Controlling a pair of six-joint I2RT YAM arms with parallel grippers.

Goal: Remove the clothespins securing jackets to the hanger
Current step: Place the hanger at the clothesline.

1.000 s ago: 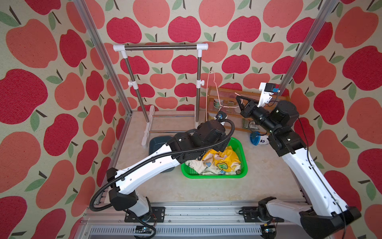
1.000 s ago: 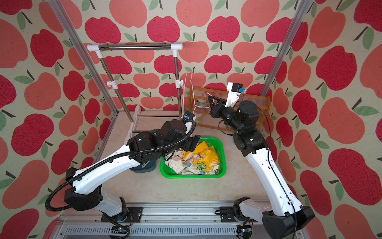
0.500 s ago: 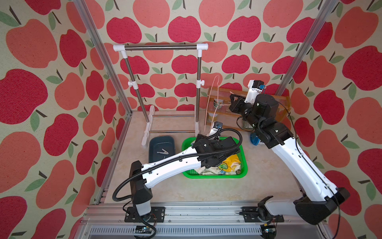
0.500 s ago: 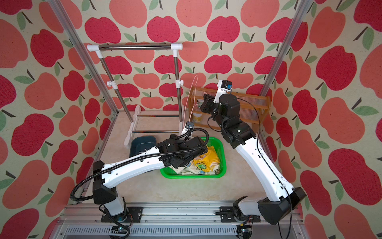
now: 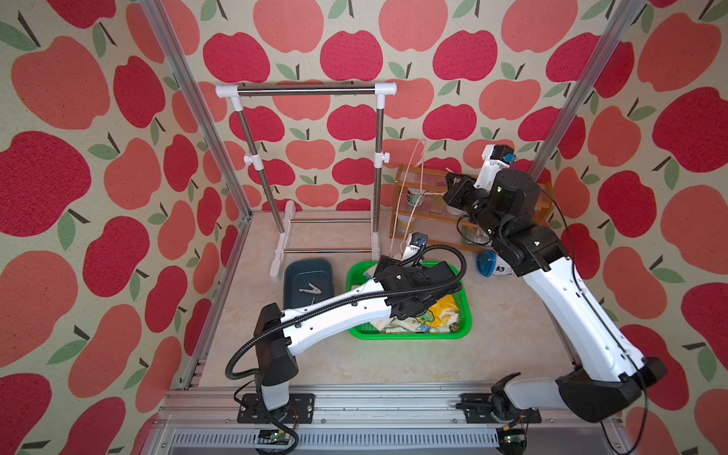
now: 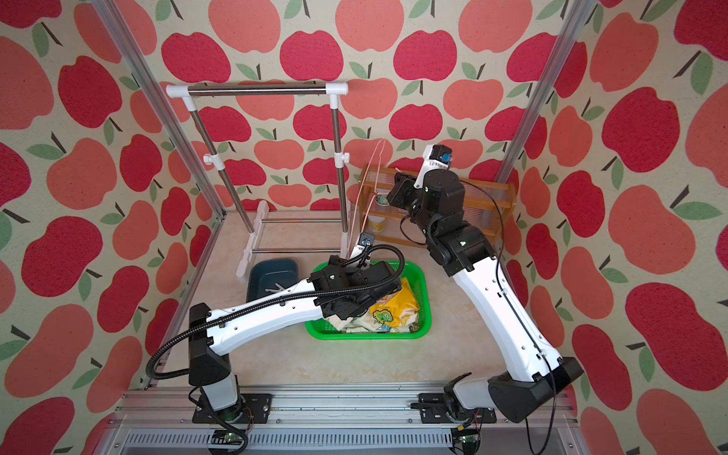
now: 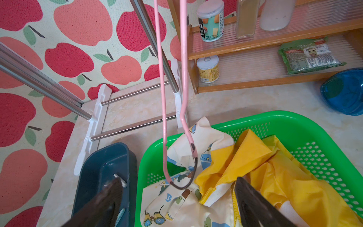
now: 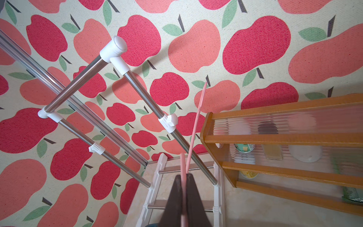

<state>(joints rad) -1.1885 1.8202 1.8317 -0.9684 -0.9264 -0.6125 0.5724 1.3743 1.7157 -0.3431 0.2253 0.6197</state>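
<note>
My right gripper (image 8: 183, 176) is shut on the pink hanger (image 8: 194, 127) and holds it up in front of the wooden shelf, as both top views show (image 5: 447, 193) (image 6: 394, 185). The hanger (image 7: 163, 98) points down, and its lower bend hangs over the cream and yellow jacket (image 7: 265, 167), which lies crumpled in the green basket (image 7: 294, 118). I cannot tell whether the two touch. My left gripper (image 7: 177, 184) is open above the jacket, with the hanger's lower end between its fingers. Pale clothespins (image 5: 311, 290) (image 7: 119, 177) lie in the dark blue tray (image 5: 293, 272).
The steel-tube rack (image 5: 307, 91) stands at the back, behind the tray and basket. A wooden shelf (image 7: 255, 45) with cans and packets stands at the back right. A blue container (image 5: 486, 263) lies on the table in front of it, under the right arm.
The left arm has drawn in and its wrist now hangs over the basket. The right gripper has shifted slightly back toward the shelf, still holding the hanger.
</note>
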